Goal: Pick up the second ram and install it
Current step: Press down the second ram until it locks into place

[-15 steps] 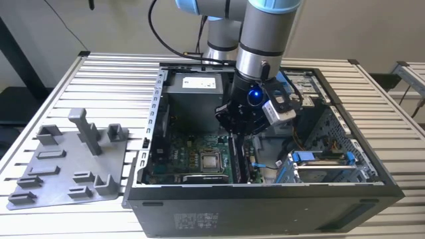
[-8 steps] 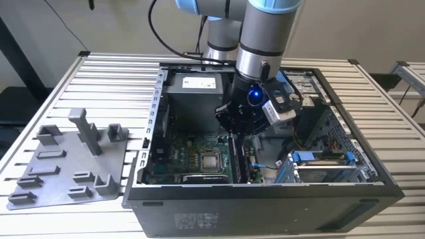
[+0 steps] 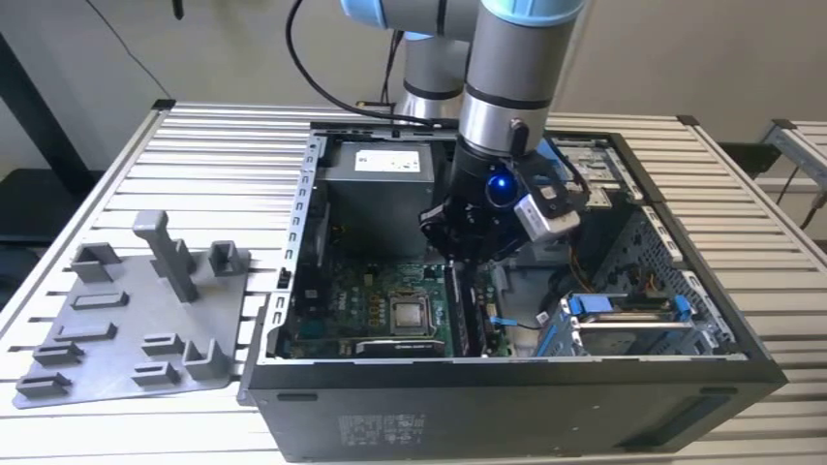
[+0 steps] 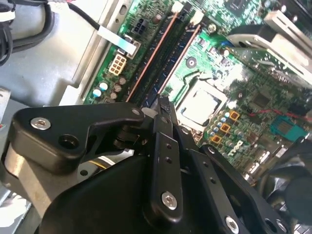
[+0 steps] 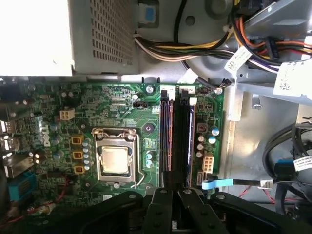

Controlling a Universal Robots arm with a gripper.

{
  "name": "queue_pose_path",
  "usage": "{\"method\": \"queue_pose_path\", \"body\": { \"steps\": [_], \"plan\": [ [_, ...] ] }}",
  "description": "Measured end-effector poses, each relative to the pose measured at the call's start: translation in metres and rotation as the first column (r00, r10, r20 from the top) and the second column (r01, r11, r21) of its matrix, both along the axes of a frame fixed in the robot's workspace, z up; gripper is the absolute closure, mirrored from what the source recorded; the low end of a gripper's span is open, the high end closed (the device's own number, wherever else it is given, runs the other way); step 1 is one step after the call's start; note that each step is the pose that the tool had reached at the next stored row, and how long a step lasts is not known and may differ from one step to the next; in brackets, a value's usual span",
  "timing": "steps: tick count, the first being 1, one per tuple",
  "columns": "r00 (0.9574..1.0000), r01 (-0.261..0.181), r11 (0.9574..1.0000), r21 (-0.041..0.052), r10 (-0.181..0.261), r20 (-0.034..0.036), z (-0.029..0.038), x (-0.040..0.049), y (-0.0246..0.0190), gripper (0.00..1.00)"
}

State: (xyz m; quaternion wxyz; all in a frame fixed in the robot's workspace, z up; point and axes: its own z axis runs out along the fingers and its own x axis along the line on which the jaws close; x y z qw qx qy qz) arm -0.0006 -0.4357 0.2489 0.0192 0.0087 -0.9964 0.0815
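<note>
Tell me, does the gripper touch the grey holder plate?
Apart. In the exterior view the gripper is inside the computer case, while the grey holder plate lies outside it on the table.

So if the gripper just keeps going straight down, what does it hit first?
Most likely the memory slots on the motherboard: the gripper hangs right over them. How far above is unclear.

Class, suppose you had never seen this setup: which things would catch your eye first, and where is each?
The robot arm reaches down into the open computer case, its gripper low over the green motherboard. On the board, the silver processor sits beside the memory slots. A grey holder plate lies at the exterior view's left.
</note>
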Motion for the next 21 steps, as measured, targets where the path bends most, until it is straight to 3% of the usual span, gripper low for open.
{"method": "queue_pose_path", "body": {
  "steps": [5,12,16,17,18,21],
  "plan": [
    [0.9970,-0.077,0.9970,-0.0003,0.077,0.0093,-0.0003,0.0000,0.0000,0.89],
    [0.9921,-0.123,0.9924,-0.0018,0.123,0.0238,-0.0005,0.0000,0.0000,0.89],
    [0.9839,-0.177,0.9843,-0.0011,0.177,0.0287,-0.0007,0.0000,0.0000,0.89],
    [0.9821,-0.186,0.9825,0.0066,0.186,0.0319,-0.0007,0.0001,0.0000,0.89],
    [0.9811,-0.191,0.9814,0.0200,0.190,0.0357,-0.0008,0.0000,0.0000,0.89],
    [0.9785,-0.203,0.9766,0.0698,0.200,0.0495,-0.0007,-0.0001,0.0000,0.89]
  ]
}}
